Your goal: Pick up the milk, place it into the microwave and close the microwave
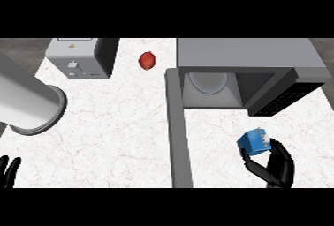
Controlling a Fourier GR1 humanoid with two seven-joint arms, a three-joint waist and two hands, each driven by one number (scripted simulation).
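Note:
The milk [253, 142] is a small blue carton held tilted above the counter at the lower right. My right hand [277, 165] is curled round it from below and from the right. The microwave [261, 59] stands at the back right with its cavity showing a round turntable [209, 81]. Its door [178, 132] is swung wide open and reaches toward the front edge, left of the carton. My left hand [8, 171] shows at the lower left corner, fingers up, holding nothing.
A grey toaster [81, 57] stands at the back left. A red round object [148, 60] lies between it and the microwave. A large grey cylinder [29, 103] slants in from the left edge. White marble counter [117, 132] lies between.

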